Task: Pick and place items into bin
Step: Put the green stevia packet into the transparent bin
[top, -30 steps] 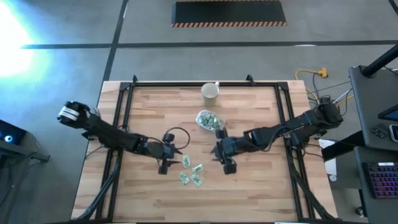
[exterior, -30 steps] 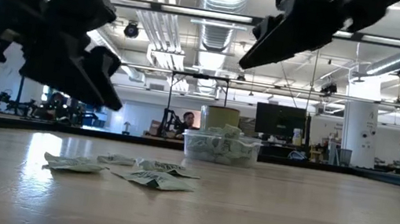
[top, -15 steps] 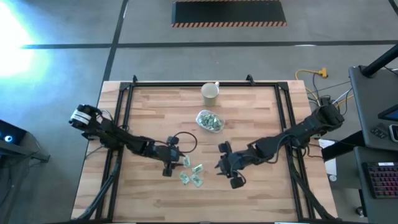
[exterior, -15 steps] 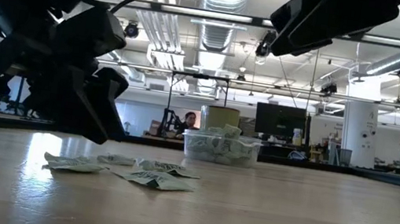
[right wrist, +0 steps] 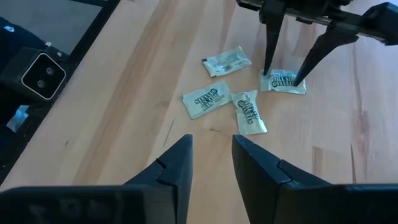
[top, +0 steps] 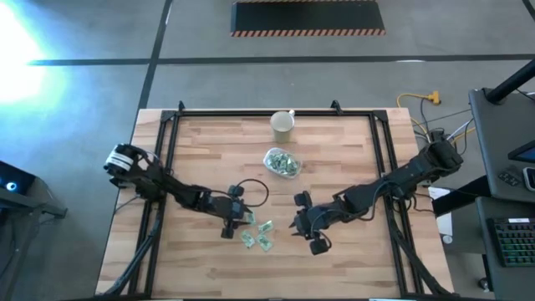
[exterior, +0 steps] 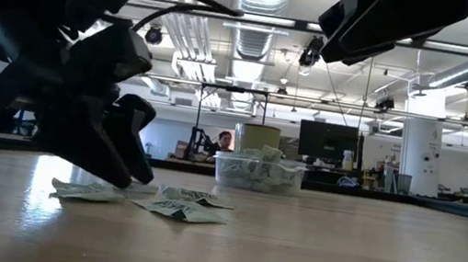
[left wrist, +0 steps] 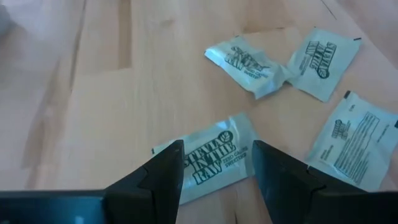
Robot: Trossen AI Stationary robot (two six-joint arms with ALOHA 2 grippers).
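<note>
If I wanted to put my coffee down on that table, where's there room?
The near strip of table below both grippers is bare, and so are the far corners beside the cup. The middle is crowded: bin, loose packets, left gripper over one, right gripper hovering.

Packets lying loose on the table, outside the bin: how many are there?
4. One packet sits between the open left gripper's fingers. The three other packets lie close beside it. The arm may hide more.
</note>
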